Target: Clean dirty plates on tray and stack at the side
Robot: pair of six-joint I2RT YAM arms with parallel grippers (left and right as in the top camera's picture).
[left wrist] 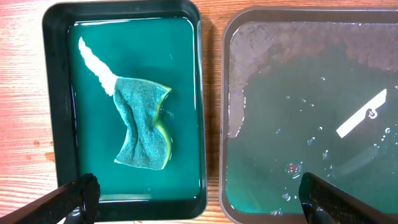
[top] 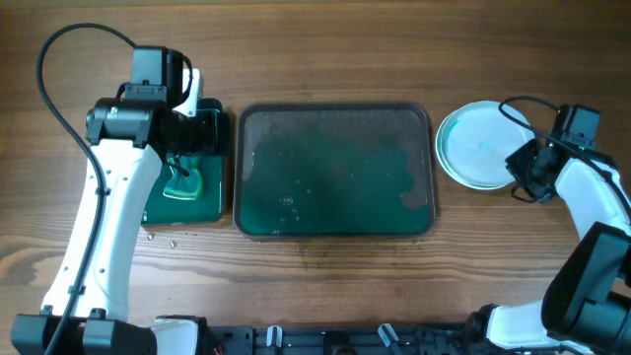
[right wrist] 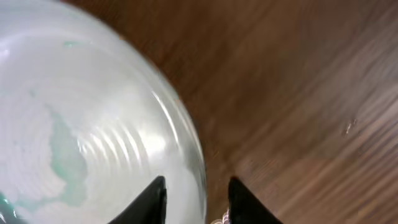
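Observation:
The large dark tray (top: 335, 225) sits mid-table, holding greenish water and no plates; it also shows in the left wrist view (left wrist: 225, 124). A round white plate (top: 478, 145) with a faint teal tint lies on the table right of the tray; I cannot tell whether others lie under it. In the right wrist view the plate (right wrist: 93, 112) shows a pale teal smear. My right gripper (top: 523, 170) is open, its fingers (right wrist: 198, 196) straddling the plate's right rim. My left gripper (left wrist: 199, 202) is open wide and empty, above the small tray.
A smaller dark tray (top: 219, 202), (left wrist: 56, 112) with green water stands left of the large tray. A crumpled green sponge (top: 183, 180), (left wrist: 144, 124) lies in it. Small crumbs (top: 163, 237) lie on the wood in front of it.

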